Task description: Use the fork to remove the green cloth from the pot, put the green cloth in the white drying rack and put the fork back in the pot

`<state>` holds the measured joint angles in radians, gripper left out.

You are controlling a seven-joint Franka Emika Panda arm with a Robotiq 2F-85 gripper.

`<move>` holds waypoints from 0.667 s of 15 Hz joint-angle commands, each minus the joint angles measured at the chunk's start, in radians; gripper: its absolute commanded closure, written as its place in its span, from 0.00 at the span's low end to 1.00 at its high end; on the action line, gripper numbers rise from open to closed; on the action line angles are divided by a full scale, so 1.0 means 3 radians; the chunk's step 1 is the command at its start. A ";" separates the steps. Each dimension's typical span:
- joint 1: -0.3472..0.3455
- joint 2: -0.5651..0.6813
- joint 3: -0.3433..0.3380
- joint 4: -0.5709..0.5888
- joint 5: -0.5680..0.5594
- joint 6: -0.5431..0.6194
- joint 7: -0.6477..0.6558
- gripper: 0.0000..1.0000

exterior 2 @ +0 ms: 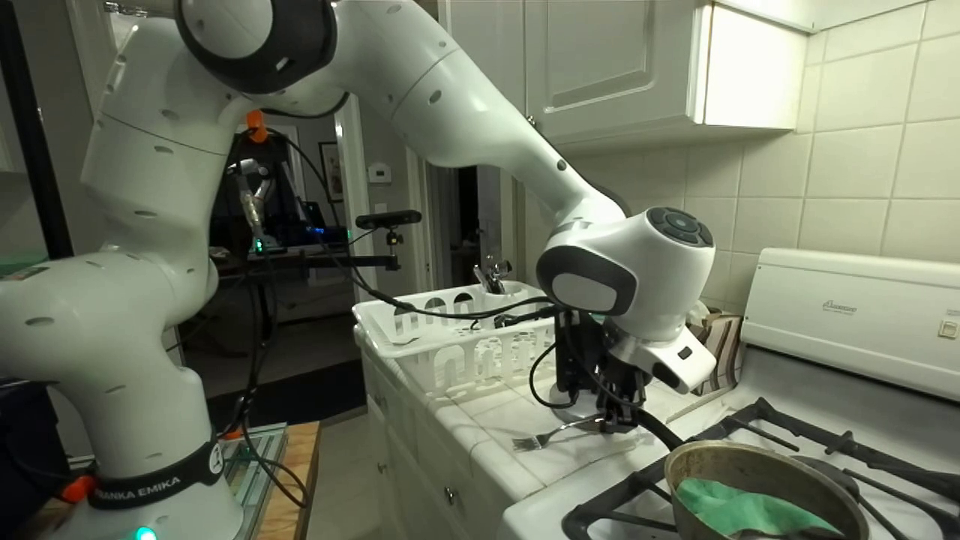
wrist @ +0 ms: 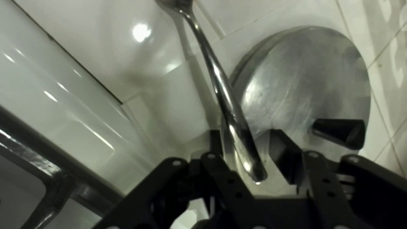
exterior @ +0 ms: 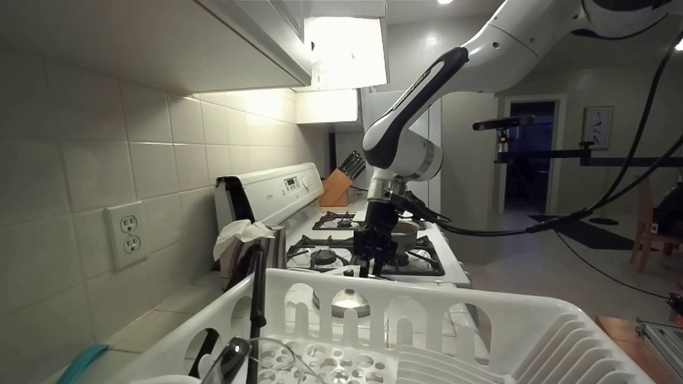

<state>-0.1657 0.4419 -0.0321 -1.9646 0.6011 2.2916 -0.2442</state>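
In an exterior view the fork (exterior 2: 551, 435) has its tines on the tiled counter and its handle slanting up. My gripper (wrist: 246, 136) is around the end of the fork's handle (wrist: 233, 119) in the wrist view, jaws apart, a gap showing on either side. A fingertip (wrist: 286, 156) stands right of the handle without visible contact. The green cloth (exterior 2: 750, 506) lies inside the pot (exterior 2: 675, 457), which sits on a stove burner. Behind my gripper (exterior 2: 621, 424) is the white drying rack (exterior 2: 465, 367); it fills the foreground in an exterior view (exterior: 453, 301).
A round metal lid (wrist: 295, 79) with a black knob (wrist: 340, 132) lies under and beside the fork handle. Black burner grates (exterior 2: 622, 517) and the pot's dark handle (exterior 2: 660, 429) are close to the gripper. A knife block (exterior: 336, 189) stands at the back. Cables (exterior: 491, 232) hang from the wrist.
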 commanded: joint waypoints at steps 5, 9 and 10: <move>-0.0002 0.0079 0.0049 0.0121 -0.0160 0.0036 0.0171 1.00; -0.0008 0.0039 0.0041 0.0094 -0.0158 0.0028 0.0201 0.99; -0.0024 -0.0008 0.0041 0.0070 -0.0136 0.0005 0.0202 0.99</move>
<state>-0.1659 0.4419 -0.0257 -1.9456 0.5800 2.2917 -0.2210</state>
